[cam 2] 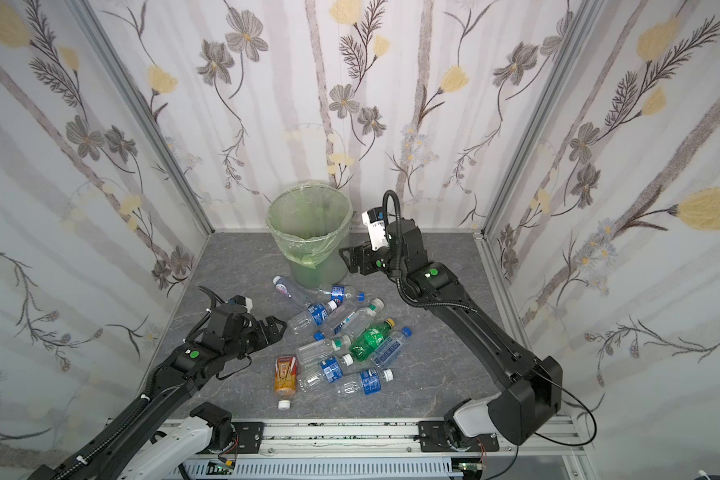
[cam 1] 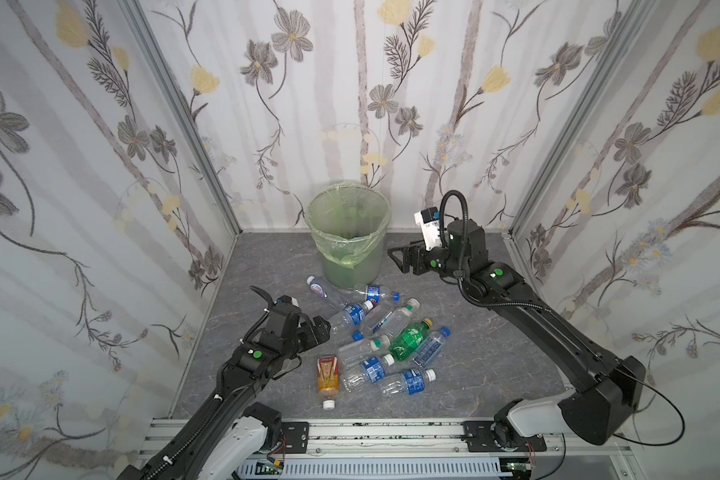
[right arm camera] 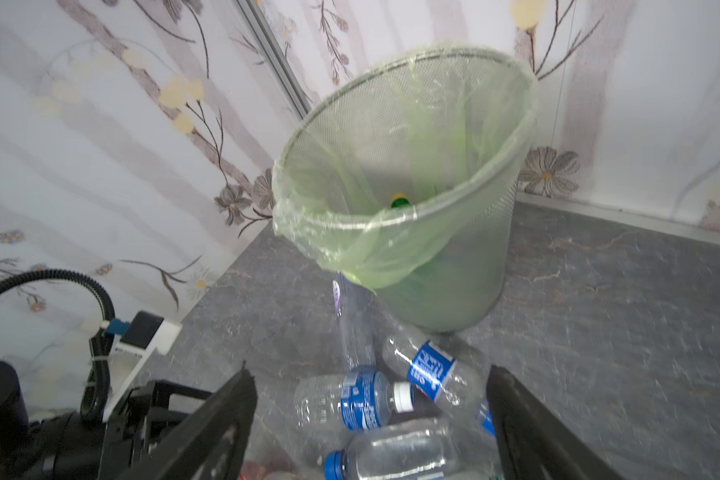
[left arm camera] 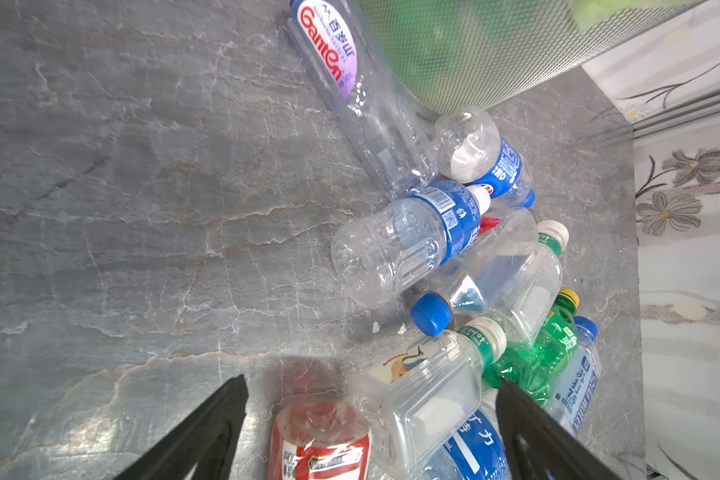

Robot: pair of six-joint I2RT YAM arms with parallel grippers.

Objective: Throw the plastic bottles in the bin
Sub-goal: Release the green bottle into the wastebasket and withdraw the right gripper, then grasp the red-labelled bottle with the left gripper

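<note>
1. Lower left in a top view, the left claw [cam 1: 321,328] hangs spread and empty beside the heap of clear, blue-labelled plastic bottles [cam 1: 383,332] on the grey marbled table [cam 1: 474,374].
2. For a clean grasp, I judge it should take an edge bottle, such as the orange-labelled amber bottle [cam 1: 328,376], closing across the body rather than the cap.
3. At centre, behind the heap, the round pale-green mesh bin [cam 1: 362,266], lined with a thin green bag, stands upright.
4. Right of the bin, the right claw [cam 1: 395,259] is spread near the rim and holds nothing.
5. The right wrist view looks inside the bin, where a yellow-capped green bottle [right arm camera: 399,201] lies. Only the left wrist view makes the labels legible.
</note>
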